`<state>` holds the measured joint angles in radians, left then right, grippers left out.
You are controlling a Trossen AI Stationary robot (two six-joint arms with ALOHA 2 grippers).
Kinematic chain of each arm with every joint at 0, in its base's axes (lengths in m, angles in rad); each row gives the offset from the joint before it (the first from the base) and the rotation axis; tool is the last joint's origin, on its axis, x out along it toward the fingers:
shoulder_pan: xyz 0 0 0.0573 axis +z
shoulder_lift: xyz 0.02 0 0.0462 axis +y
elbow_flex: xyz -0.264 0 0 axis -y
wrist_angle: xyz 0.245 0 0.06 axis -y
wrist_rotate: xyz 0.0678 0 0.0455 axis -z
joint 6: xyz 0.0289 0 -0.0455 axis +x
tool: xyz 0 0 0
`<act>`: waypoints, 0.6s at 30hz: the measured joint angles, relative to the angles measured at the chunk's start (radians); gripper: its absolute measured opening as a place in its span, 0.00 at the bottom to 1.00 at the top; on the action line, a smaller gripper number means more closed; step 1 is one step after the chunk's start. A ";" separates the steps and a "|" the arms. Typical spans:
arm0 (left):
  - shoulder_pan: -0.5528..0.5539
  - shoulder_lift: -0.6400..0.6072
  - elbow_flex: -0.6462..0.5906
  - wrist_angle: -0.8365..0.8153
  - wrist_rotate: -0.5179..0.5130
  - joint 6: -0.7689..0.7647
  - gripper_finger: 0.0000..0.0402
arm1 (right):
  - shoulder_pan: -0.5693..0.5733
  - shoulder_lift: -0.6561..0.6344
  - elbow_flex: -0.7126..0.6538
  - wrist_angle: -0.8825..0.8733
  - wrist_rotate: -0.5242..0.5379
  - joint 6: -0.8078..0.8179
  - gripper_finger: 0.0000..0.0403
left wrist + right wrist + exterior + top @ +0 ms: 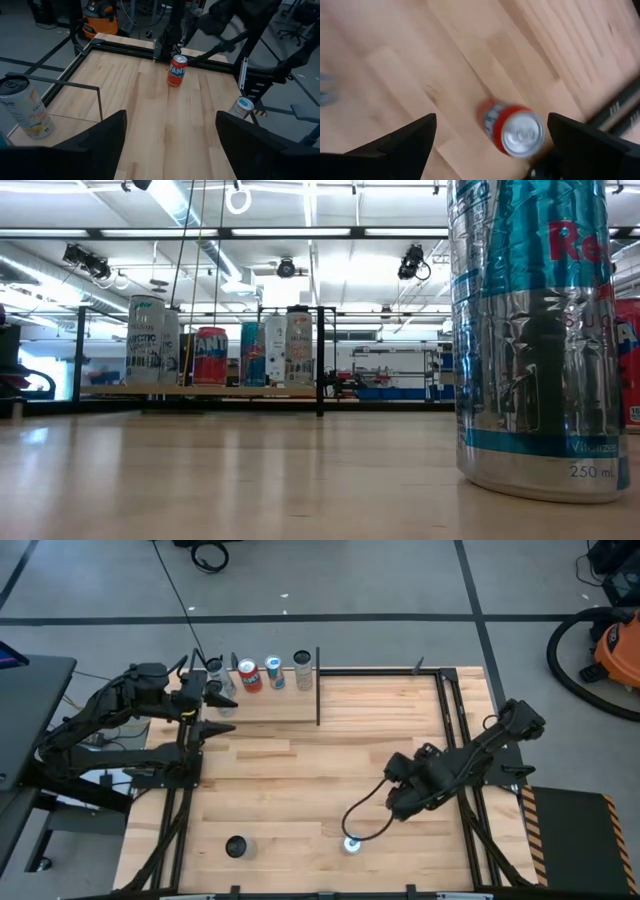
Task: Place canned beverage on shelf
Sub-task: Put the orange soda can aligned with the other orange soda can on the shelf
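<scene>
1. The right gripper [398, 804] hangs over the table [300, 780], well away from the shelf [270, 706], toward the corner diagonally opposite it. Its fingers stand wide apart. The left gripper [212, 707] sits at the end of the shelf nearest its own arm. Its fingers are parted too, with nothing between them.
2. From above, the shelf carries a row of upright cans. Among them are a red can [249, 677], a blue can [274, 673] and a silver can [303, 670]. Far from the shelf, by the opposite table edge, stand a blue-topped can [352, 845] and a dark can [236, 846].
3. At table height, a tall teal-and-silver can [530, 330] fills the foreground, far in front of the shelf [200, 391]. On the shelf, a white can [145, 340] and an orange-soda can [209, 356] stand with others beside them.
4. In the left wrist view, the left gripper [171, 114] is empty. A pale can [25, 112] stands on the shelf just beside it. Across the table from the shelf, an orange-soda can [177, 71] stands upright below the right arm [235, 20]. The blue-topped can [242, 107] is near it.
5. In the right wrist view, the right gripper [491, 117] is spread, and a red can [512, 132] shows upright on the table in the gap. Its silver top faces the camera, and neither finger visibly presses on it.
</scene>
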<state>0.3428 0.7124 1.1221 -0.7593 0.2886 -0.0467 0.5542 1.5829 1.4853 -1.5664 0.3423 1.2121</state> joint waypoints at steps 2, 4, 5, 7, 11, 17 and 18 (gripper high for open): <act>0.000 0.000 0.000 0.000 0.000 0.002 0.76 | 0.000 0.000 -0.052 -0.003 -0.016 0.082 0.97; 0.000 0.000 0.000 0.000 0.000 0.005 0.76 | -0.003 -0.009 -0.096 -0.007 -0.035 0.167 0.97; 0.000 0.000 0.000 0.000 0.000 0.005 0.76 | -0.007 -0.010 -0.111 -0.006 -0.044 0.211 0.97; 0.000 0.000 0.000 -0.001 0.000 0.006 0.76 | -0.009 -0.018 -0.145 -0.003 -0.056 0.289 0.97; 0.000 0.000 0.000 -0.015 0.000 0.013 0.76 | 0.002 -0.034 -0.174 -0.005 -0.056 0.414 0.97; 0.000 0.000 -0.001 -0.040 0.000 0.033 0.76 | 0.002 -0.034 -0.221 -0.002 -0.056 0.500 0.97; 0.000 0.000 -0.001 -0.040 0.000 0.033 0.76 | 0.002 -0.034 -0.234 -0.003 -0.057 0.517 0.97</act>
<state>0.3428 0.7128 1.1213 -0.7990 0.2890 -0.0135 0.5565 1.5491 1.2515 -1.5697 0.2852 1.7293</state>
